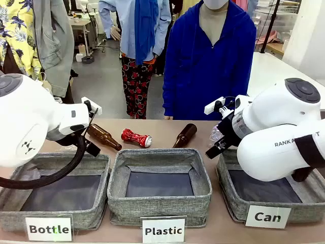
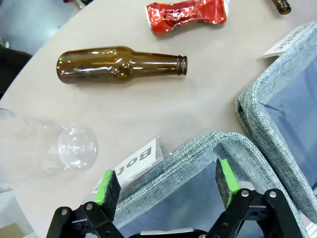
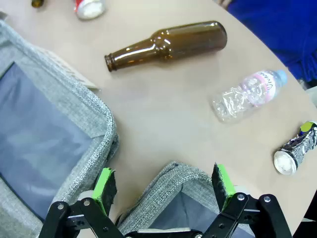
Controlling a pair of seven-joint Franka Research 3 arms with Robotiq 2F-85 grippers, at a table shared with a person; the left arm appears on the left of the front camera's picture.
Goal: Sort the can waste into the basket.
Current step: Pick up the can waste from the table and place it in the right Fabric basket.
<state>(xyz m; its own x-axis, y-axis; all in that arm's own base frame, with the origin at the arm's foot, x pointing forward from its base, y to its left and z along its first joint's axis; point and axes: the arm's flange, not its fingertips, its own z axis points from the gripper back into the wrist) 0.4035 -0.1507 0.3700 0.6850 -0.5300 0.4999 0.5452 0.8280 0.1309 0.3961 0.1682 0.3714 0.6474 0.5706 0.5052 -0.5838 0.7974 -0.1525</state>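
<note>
Beige counter (image 2: pixel 173 114); left gripper (image 2: pixel 166 179) and right gripper (image 3: pixel 166 181) released. Red can (image 2: pixel 188 15) lies ahead of the left, past a bottle (image 2: pixel 119 64) it could knock rolling; silver can (image 3: pixel 296 148) beside the right, basket (image 1: pixel 229 201) beneath.

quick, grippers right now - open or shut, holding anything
Left gripper: open, holding nothing.
Right gripper: open, holding nothing.

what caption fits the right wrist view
open right pincer above the rim of the grey basket; brown glass bottle, clear plastic bottle and crushed silver can on the table
</note>
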